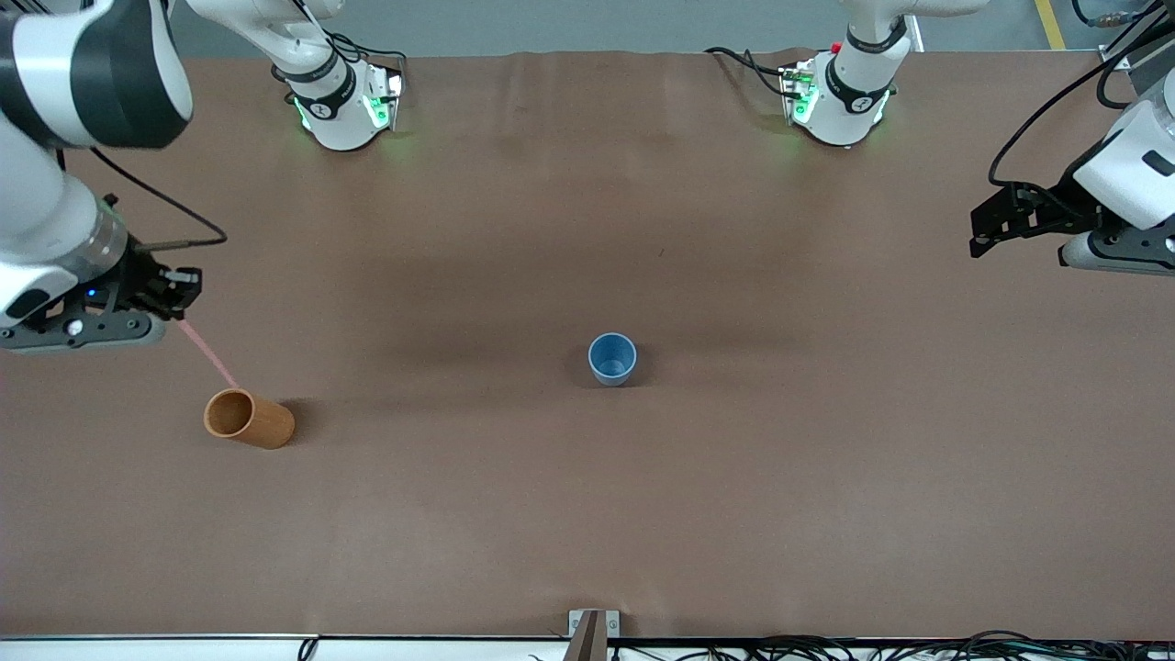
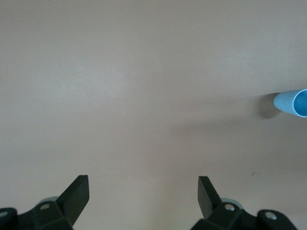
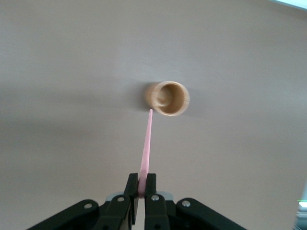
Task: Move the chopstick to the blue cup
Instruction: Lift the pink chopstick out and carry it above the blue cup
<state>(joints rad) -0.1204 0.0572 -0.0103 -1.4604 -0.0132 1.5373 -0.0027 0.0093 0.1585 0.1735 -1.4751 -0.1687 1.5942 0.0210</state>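
Clearly the carry step was in hand: the right claw (image 1: 184, 292), up in the air over the right arm's end of the brown cloth-covered bench (image 1: 587, 514), was clamped tight on the upper end of the thin, straight, pale-pink chopstick (image 1: 209, 350). In the right wrist view the two black fingers (image 3: 150, 191) pinched the stick (image 3: 145, 153) with no gap between them. The stick slanted down from the grip, and its free tip showed just at the rim of the larger orange-brown cylindrical cup (image 1: 248, 419); whether the tip was clear of that cup or touching its rim I could not tell. The small blue tapered cup (image 1: 611, 358), lighter blue inside, stood upright near the middle of the bench, well apart from the chopstick and empty as far as could be seen.

The left claw (image 1: 1019, 225) waited over the left arm's end of the bench, its jaws spread wide and holding nothing, the blue cup (image 2: 291, 102) showing at the edge of its wrist view.

By my judgement the next move called for lifting the tip free of the orange-brown cup, carrying the stick across to the blue cup, bringing it nearer upright with its tip over the mouth, lowering it in and only then letting go
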